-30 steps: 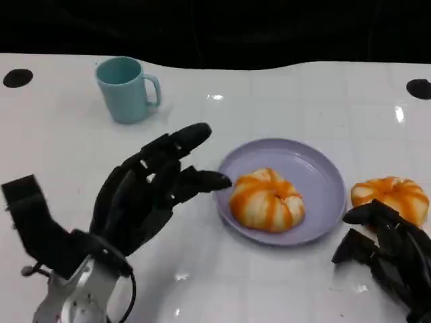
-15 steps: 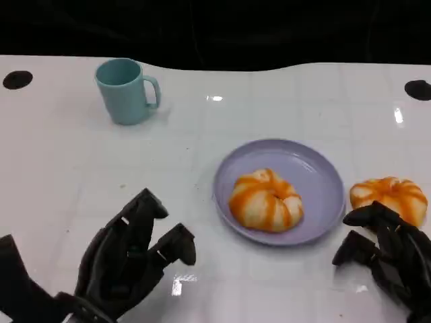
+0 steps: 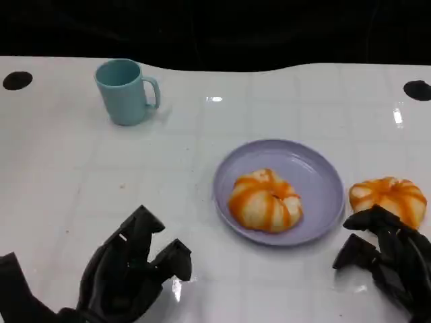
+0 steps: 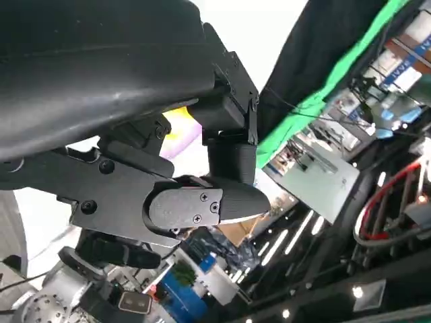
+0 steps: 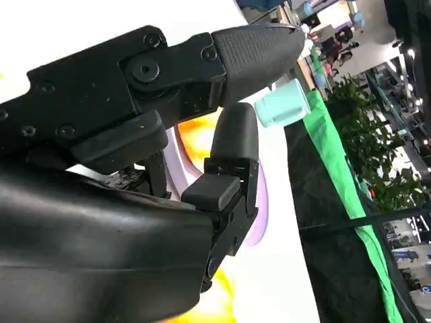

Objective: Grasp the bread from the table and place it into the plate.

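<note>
- White glossy table (image 3: 81, 175), seen from the head view, with a dark backdrop beyond its far edge.
- Lavender plate (image 3: 316, 176) right of centre, carrying one orange-and-cream striped bread (image 3: 265, 200) on its nearer left part.
- Second bread (image 3: 388, 198), same orange striping, lying on the table just off the plate's right rim, outside it.
- Right hand (image 3: 385, 259) low at the right edge, fingers curled forward, topmost fingertips close against the near side of that second bread; contact or none, cannot tell.
- Nothing visibly enclosed by the right hand; fingers apart, not wrapped round the bread.
- Left hand (image 3: 128, 272) low at the left, held above the table near its front edge, well apart from the plate.
- Fingers (image 3: 174, 260) of the left hand loosely bent with gaps between them, holding nothing.
- Teal mug (image 3: 126, 91) upright at the far left, handle turned toward the right, well apart from plate and both hands.
- Black round marks at the far left (image 3: 17, 79) and far right (image 3: 418, 89) of the table.
- From the right wrist view: black fingers (image 5: 229, 155) of the right hand (image 5: 223, 91) spread, with orange bread, purple plate rim (image 5: 259, 202) and the teal mug (image 5: 283, 108) beyond them.
- From the left wrist view: left hand (image 4: 209, 171) with nothing between its fingers, a blurred room and green cloth behind.
</note>
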Available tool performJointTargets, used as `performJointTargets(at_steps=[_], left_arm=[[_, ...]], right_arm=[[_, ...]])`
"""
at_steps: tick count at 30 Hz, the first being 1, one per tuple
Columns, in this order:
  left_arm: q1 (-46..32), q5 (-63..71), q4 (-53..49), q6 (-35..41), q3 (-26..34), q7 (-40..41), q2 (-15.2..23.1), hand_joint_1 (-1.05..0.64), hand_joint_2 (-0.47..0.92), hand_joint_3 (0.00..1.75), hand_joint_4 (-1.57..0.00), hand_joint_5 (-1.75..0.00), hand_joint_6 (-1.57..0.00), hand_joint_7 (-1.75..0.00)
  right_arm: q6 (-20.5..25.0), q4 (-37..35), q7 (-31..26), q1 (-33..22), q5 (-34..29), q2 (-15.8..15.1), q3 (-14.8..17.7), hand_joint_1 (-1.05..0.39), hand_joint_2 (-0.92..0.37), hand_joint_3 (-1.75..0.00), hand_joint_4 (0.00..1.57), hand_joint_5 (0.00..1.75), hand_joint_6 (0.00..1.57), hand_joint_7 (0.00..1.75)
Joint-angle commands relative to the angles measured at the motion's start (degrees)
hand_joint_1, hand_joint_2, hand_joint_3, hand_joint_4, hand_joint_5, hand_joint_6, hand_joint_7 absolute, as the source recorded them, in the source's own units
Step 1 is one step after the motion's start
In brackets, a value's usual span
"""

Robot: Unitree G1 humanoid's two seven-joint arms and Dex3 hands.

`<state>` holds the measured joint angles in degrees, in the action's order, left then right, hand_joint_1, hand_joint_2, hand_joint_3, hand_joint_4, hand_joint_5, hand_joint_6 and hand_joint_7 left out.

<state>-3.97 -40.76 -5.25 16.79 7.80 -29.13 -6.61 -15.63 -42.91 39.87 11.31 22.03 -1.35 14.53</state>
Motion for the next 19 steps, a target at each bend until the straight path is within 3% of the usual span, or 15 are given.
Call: performJointTargets(at_steps=[1,19], left_arm=[[1.4,1.0,-2.2,-0.9,0.6,-1.4,1.2,-0.55,0.92,0.32,-0.90,-1.75,-0.69,-1.75],[1.9,3.0,-5.3,-3.7,0.5,-3.2,1.1,-0.54,0.92,0.34,-0.90,-1.75,-0.68,-1.75]], right_arm=[[0.4,-0.2,0.0,-0.9,-0.2,-1.2,0.1,-0.53,-0.92,-0.24,0.65,1.55,0.59,1.22],[0.3,-1.9,0.2,0.2,0.2,-1.1,0.8,-0.55,-0.92,-0.22,0.66,1.56,0.63,1.20]])
